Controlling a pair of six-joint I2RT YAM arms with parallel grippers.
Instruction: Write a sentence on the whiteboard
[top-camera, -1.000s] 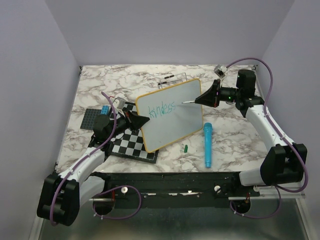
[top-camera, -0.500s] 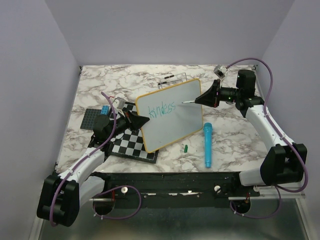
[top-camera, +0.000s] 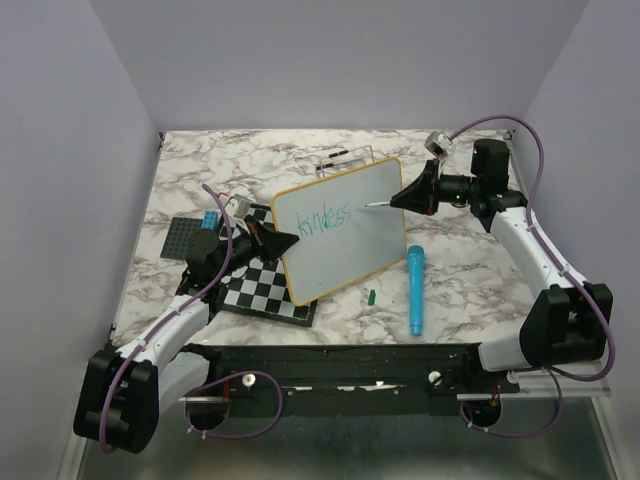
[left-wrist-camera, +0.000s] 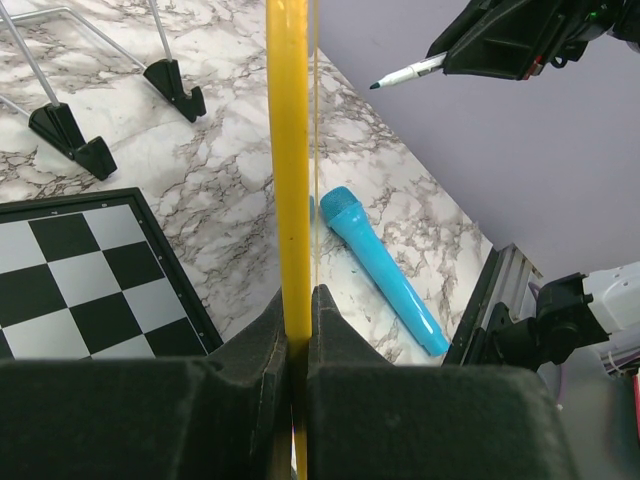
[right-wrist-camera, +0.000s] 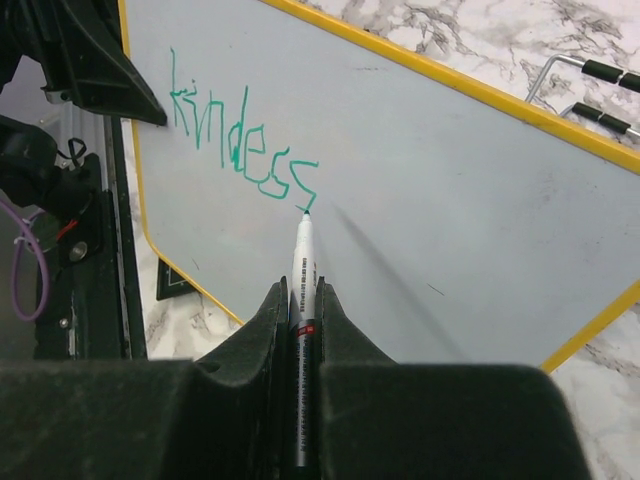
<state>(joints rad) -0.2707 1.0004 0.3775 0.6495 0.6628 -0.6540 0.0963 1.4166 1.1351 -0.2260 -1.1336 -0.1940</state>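
Observation:
The whiteboard (top-camera: 345, 235), glossy white with a yellow frame, stands tilted up on the table. My left gripper (top-camera: 283, 241) is shut on its left edge; in the left wrist view the yellow frame (left-wrist-camera: 292, 170) runs straight up from between the jaws of the gripper (left-wrist-camera: 297, 296). Green lettering reading "kindess" (top-camera: 327, 218) (right-wrist-camera: 245, 150) is the only part of the sentence on the board. My right gripper (top-camera: 397, 201) (right-wrist-camera: 303, 290) is shut on a white marker (right-wrist-camera: 303, 262). Its green tip hovers off the board, clear of the last "s".
A blue microphone-shaped toy (top-camera: 414, 290) (left-wrist-camera: 385, 268) and a small green cap (top-camera: 370, 297) lie in front of the board. A checkered board (top-camera: 262, 292) (left-wrist-camera: 90, 270) lies under my left arm, beside a dark plate (top-camera: 183, 236). A wire stand (top-camera: 345, 157) sits behind the whiteboard.

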